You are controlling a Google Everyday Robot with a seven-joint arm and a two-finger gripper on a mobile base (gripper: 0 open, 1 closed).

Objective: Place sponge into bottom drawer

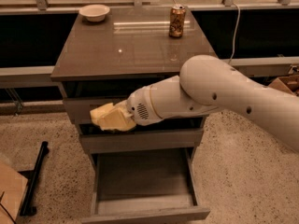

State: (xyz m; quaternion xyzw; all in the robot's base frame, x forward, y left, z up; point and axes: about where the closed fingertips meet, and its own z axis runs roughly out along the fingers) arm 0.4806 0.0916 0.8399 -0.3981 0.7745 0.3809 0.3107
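Observation:
The pale yellow sponge (110, 117) is held in my gripper (122, 117), in the air in front of the cabinet's upper drawer fronts, left of centre. My white arm reaches in from the right. The bottom drawer (145, 181) is pulled out below, showing its plain grey tray with nothing in it. The sponge hangs above and a little left of the drawer's opening. My fingers hide most of the sponge.
A cream bowl (94, 11) and a soda can (176, 21) stand at the back of the cabinet top (126, 50). A cardboard box (10, 190) and a black bar (35, 178) lie on the speckled floor at the left. Another box (286, 84) is at the right.

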